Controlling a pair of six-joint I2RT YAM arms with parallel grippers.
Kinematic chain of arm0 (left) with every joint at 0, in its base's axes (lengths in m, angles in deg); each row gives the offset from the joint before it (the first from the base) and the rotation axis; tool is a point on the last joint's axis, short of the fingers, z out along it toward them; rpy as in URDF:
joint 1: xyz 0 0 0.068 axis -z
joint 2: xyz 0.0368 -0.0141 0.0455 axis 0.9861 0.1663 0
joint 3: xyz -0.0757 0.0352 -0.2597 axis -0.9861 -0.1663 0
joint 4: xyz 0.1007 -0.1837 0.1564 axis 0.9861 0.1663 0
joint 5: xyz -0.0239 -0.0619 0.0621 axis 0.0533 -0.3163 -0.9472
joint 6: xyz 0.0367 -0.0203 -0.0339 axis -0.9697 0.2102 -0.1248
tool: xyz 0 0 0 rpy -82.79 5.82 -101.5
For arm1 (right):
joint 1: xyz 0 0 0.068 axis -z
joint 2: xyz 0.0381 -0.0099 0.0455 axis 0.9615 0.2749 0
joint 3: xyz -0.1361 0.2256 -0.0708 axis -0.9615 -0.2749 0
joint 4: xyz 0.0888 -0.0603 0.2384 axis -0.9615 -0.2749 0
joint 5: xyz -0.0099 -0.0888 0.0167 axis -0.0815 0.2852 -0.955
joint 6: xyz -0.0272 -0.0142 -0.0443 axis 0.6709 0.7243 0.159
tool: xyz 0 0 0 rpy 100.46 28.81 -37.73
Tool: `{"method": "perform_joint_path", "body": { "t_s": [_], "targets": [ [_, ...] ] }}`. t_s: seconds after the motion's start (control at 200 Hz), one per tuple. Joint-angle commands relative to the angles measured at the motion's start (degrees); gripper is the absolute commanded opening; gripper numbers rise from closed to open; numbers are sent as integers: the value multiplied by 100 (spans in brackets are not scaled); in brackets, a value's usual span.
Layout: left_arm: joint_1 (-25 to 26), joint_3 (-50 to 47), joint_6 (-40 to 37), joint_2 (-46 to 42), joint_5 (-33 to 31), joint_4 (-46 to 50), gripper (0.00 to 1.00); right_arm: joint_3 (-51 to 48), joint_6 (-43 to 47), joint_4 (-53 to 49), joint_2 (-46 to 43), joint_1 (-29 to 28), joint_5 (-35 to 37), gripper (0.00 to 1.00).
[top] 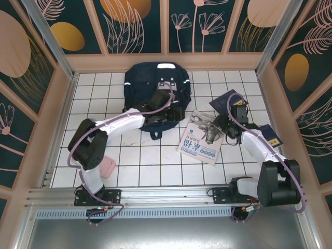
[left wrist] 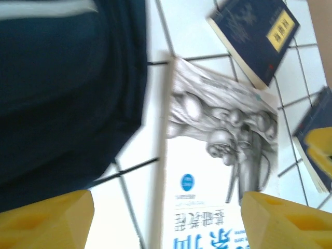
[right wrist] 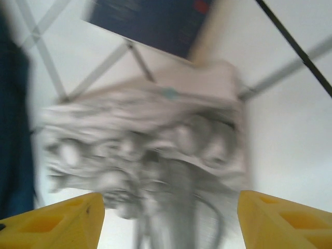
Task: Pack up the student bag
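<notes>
The student bag (top: 153, 85) lies flat at the back middle of the tiled table; its navy fabric also fills the left of the left wrist view (left wrist: 62, 93). My left gripper (top: 167, 110) hovers over the bag's near right edge. It is open, its yellow fingertips (left wrist: 46, 218) wide apart with nothing between them (left wrist: 166, 228). A white book with a grey drawing (top: 202, 136) lies to the right of the bag (left wrist: 218, 155). My right gripper (top: 227, 128) is at that book's right edge, open (right wrist: 171, 223) above the blurred cover (right wrist: 155, 150).
A dark-blue book (top: 227, 101) lies behind the right gripper (left wrist: 254, 31) (right wrist: 150, 23). Another dark-blue book with a yellow label (top: 271, 135) sits near the right wall (left wrist: 316, 150). A pink object (top: 108, 167) rests beside the left arm's base. Wooden walls enclose the table.
</notes>
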Motion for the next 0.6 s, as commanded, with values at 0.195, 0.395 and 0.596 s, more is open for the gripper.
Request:
{"method": "perform_joint_path", "body": {
  "t_s": [0.195, 0.395, 0.596],
  "targets": [
    [526, 861, 405, 1076, 256, -20, 52, -572, -73, -143, 36, 297, -482, 67],
    [537, 985, 505, 1399, -493, 355, 48, -776, 87, 108, 101, 402, -1045, 63],
    [542, 1011, 639, 1636, -367, 422, 44, -851, 220, 185, 215, 475, -1297, 62]
  ]
}}
